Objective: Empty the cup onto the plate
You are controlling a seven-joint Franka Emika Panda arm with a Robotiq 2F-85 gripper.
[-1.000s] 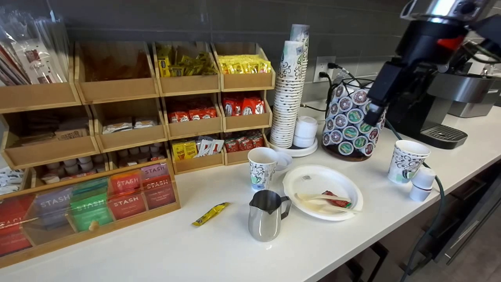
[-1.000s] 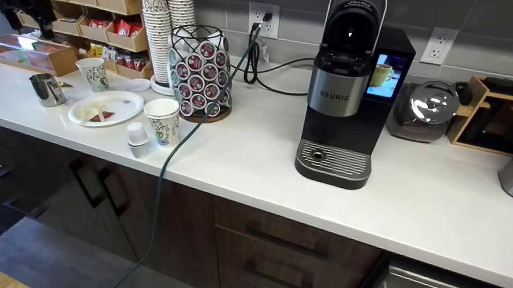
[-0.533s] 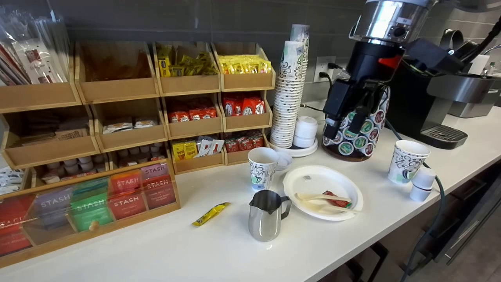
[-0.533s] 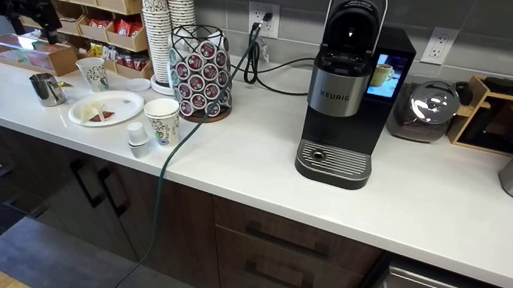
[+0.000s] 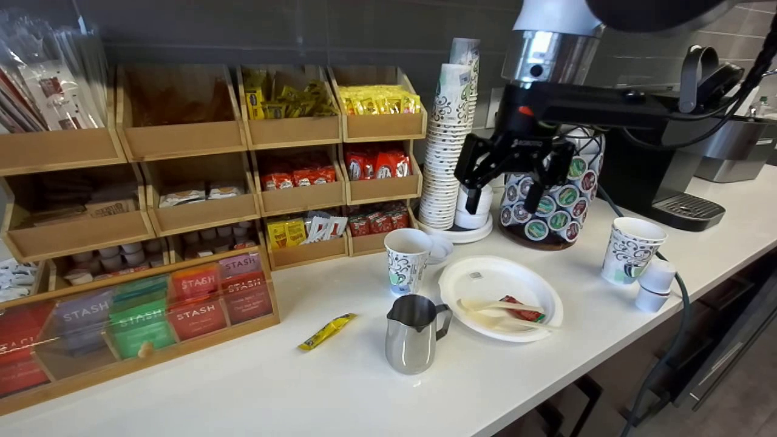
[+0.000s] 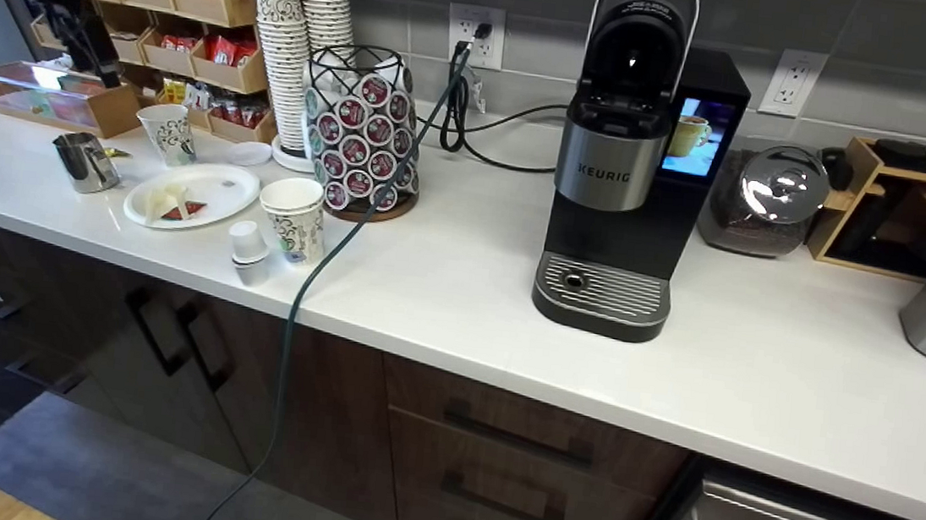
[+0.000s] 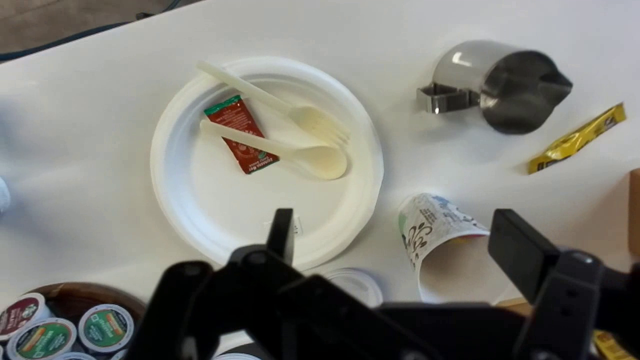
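The cup (image 5: 405, 267), white with a dark printed pattern, stands upright on the counter beside the plate in both exterior views (image 6: 167, 134). In the wrist view I look into the cup (image 7: 425, 225); a sliver of red and yellow shows inside its rim, the rest of its inside is partly hidden. The round white plate (image 5: 485, 276) holds a red packet (image 7: 240, 125), a pale fork and a pale spoon. My gripper (image 5: 503, 197) is open and empty, well above the counter and behind the plate. Its fingers (image 7: 392, 227) are wide apart in the wrist view, touching nothing.
A steel pitcher (image 5: 411, 340) stands in front of the cup, near a yellow packet (image 5: 328, 332). Two nested cups (image 5: 628, 252) and small white cups (image 5: 655, 282) stand right of the plate. Tall cup stacks (image 5: 446, 164), a pod carousel (image 5: 540, 209) and wooden bins (image 5: 291, 133) line the back.
My gripper has moved left in an exterior view and turned, so both spread fingers now show side by side. The cup, plate and pitcher have not moved.
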